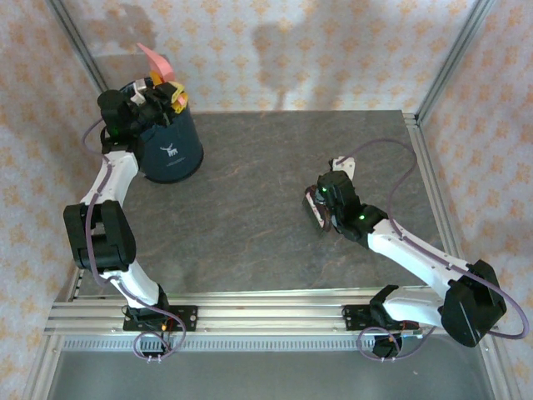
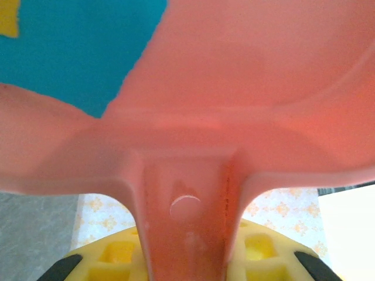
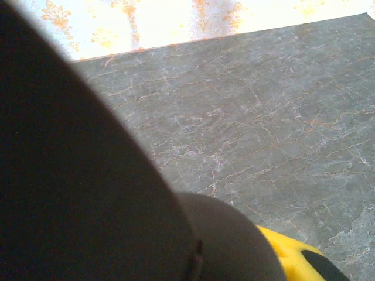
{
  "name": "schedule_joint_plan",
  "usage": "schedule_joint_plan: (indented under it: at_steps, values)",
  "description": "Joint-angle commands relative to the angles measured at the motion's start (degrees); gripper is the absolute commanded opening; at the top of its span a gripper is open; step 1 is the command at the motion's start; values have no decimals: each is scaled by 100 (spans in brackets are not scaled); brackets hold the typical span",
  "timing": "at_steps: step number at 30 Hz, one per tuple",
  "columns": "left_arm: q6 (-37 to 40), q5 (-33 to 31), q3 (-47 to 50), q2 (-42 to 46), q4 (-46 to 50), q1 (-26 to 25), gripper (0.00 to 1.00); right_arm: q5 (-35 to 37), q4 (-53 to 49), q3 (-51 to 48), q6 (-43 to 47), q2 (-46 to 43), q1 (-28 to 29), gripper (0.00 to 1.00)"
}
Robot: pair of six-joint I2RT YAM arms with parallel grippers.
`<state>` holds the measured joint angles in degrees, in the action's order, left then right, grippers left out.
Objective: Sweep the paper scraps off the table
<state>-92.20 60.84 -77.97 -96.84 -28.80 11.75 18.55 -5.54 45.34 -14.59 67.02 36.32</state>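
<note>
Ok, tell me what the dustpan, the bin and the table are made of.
Dustpan: pink, smooth, one piece, with a soft sheen and a moulded handle rib; looks like plastic.
Bin: dark blue, smooth wall with a white printed logo; probably plastic, possibly painted metal.
Table: dark grey, matt, with pale and rusty veins; stone or a stone-look laminate, cannot tell which.

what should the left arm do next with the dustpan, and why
Probably tip the pink dustpan so its mouth drops toward the dark blue bin. The left gripper is shut on its handle, holding it raised above the bin's opening, so a steeper tilt should let anything in the pan slide into the bin.
</note>
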Motion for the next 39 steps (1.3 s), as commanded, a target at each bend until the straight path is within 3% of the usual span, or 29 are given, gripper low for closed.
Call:
schedule_joint_plan:
  at_steps: [1,8,22,29,39]
  values:
    - [-568,-104,133,257,-980,44,0,-21,-6,150,-91,48,-26,0]
    - [-1407,-323,443,109,-1959,43,0,-6,6,124,-99,48,-28,0]
    - [-2298,-678,890,7,-2956,41,0,14,53,125,-91,222,-28,0]
    - [-1928,-540,822,87,-2710,38,0,-8,53,126,-108,223,-28,0]
    - [46,-56,535,552,-463,26,0,11,133,75,-201,197,-33,0]
